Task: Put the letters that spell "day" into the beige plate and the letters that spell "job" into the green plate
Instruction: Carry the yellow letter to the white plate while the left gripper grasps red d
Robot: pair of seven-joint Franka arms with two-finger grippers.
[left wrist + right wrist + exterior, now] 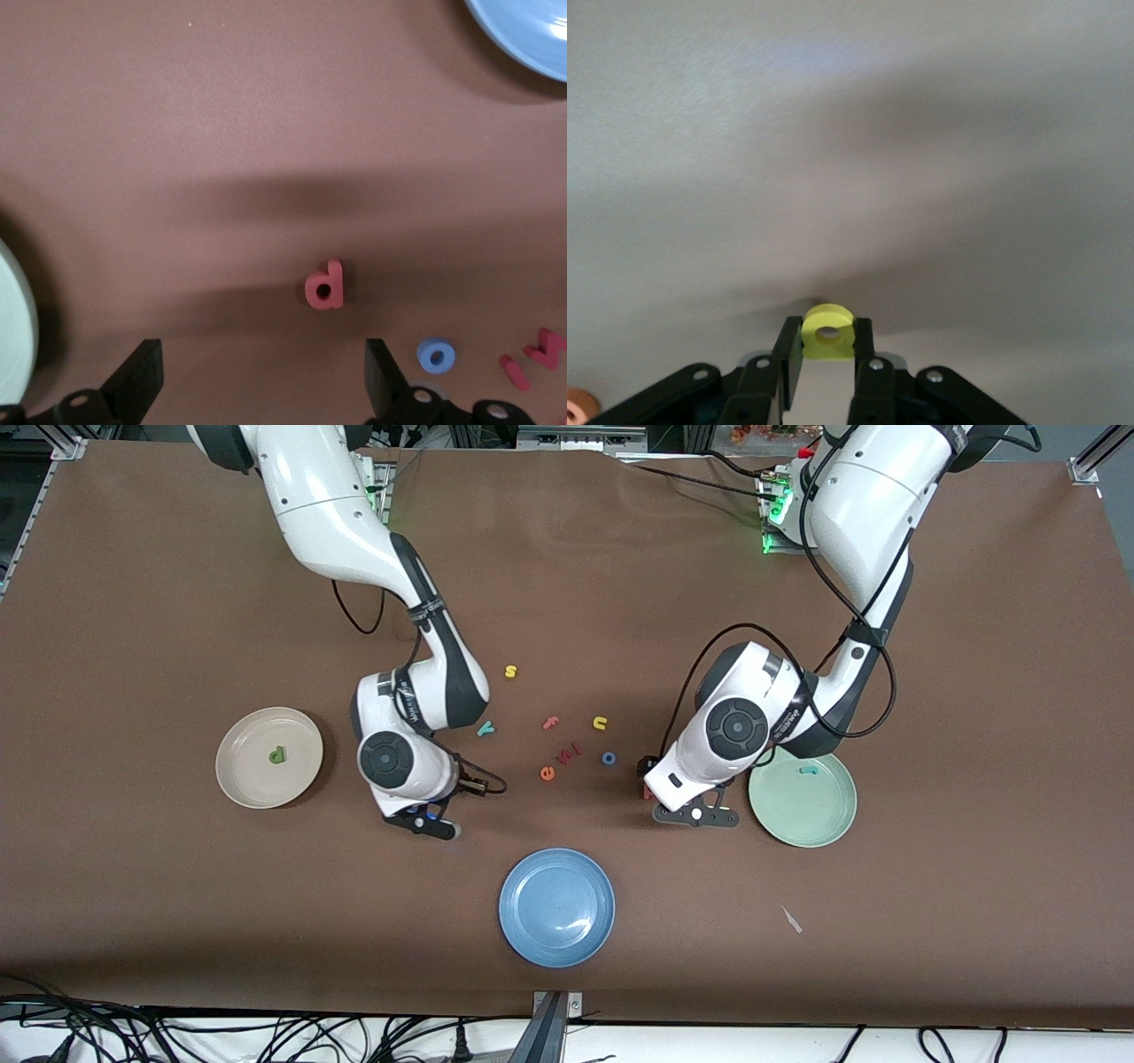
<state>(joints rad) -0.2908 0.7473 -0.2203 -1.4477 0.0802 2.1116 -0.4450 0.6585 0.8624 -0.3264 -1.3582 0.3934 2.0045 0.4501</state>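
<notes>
My right gripper [827, 341] is shut on the yellow "a" [828, 334], low over the table between the beige plate [244, 775] and the blue plate. The green "d" [277, 755] lies in the beige plate. The teal "y" [485, 729] lies beside the right arm's hand. My left gripper [261, 376] hangs open by the salmon-red "b" [325, 286], which lies clear of its fingers. The blue "o" [609, 758] lies close by. The teal "j" [807, 771] rests in the green plate [815, 815].
A blue plate [556, 906] sits nearest the front camera. Loose letters lie mid-table: a yellow "s" [510, 671], yellow "u" [600, 723], pink "f" [550, 723], a red zigzag letter [567, 753] and orange "e" [547, 773].
</notes>
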